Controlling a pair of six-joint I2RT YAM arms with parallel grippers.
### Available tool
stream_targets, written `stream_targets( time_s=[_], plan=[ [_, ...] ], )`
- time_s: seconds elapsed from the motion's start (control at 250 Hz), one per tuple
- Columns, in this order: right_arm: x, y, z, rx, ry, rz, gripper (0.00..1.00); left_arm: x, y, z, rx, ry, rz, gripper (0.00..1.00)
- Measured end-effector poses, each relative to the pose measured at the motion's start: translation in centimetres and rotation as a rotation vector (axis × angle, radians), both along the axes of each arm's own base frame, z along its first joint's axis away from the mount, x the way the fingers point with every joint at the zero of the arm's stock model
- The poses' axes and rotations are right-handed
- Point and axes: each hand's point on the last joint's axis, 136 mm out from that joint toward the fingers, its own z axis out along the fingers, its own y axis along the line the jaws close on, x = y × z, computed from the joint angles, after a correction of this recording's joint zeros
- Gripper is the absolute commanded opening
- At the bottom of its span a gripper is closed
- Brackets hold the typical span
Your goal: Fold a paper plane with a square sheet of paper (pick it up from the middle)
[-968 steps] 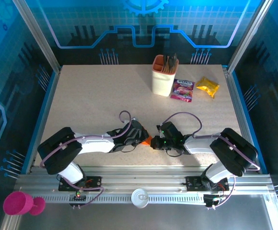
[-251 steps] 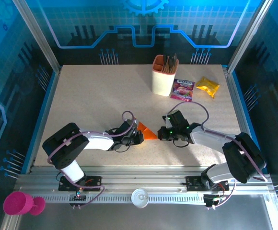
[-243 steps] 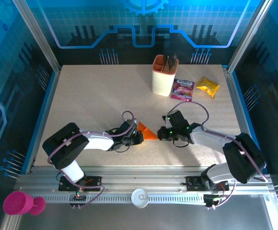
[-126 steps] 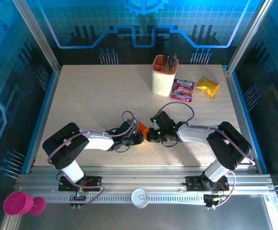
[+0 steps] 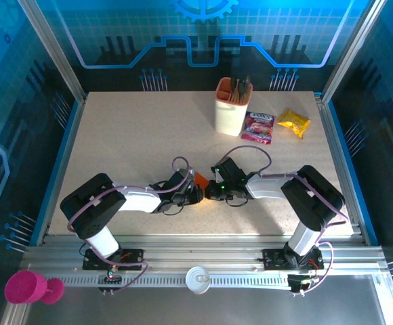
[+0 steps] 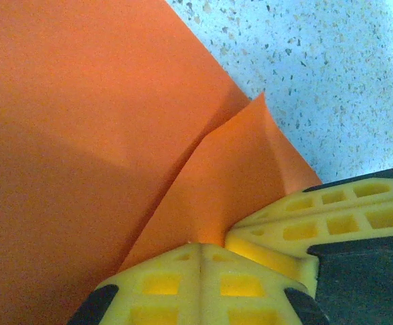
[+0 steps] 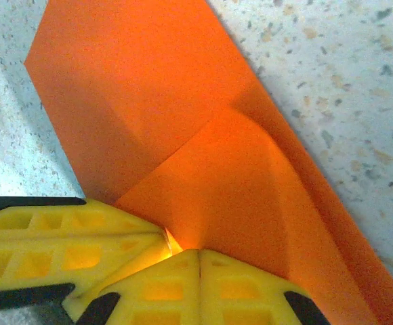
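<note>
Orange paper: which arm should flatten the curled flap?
Right, likely: right gripper has jaws shut on the orange paper at the curled flap's base; the flap at the left gripper looks flatter.

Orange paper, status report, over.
Left tool shut on orange paper. Right tool shut on it alongside. Flap lifted, fold half made. Tools crowd each other.
</note>
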Motion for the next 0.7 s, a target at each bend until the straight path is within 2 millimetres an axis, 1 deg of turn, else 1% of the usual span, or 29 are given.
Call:
stream_targets(
  time_s=[0.104, 0.395, 0.699],
  plan=[
    [0.0, -0.6, 0.0, 0.025, -0.005, -0.014, 0.0, 0.1, -0.1, 0.0, -0.007, 0.003, 0.008, 0.0],
    [0.0, -4.2, -0.1, 0.052, -0.004, -0.09, 0.0, 0.2, -0.2, -0.1, -0.011, 0.002, 0.01, 0.0],
    [0.0, -7.0, -0.1, 0.064, 0.012, -0.169, 0.0, 0.2, -0.2, -0.1, -0.012, 0.001, 0.01, 0.0]
  ],
)
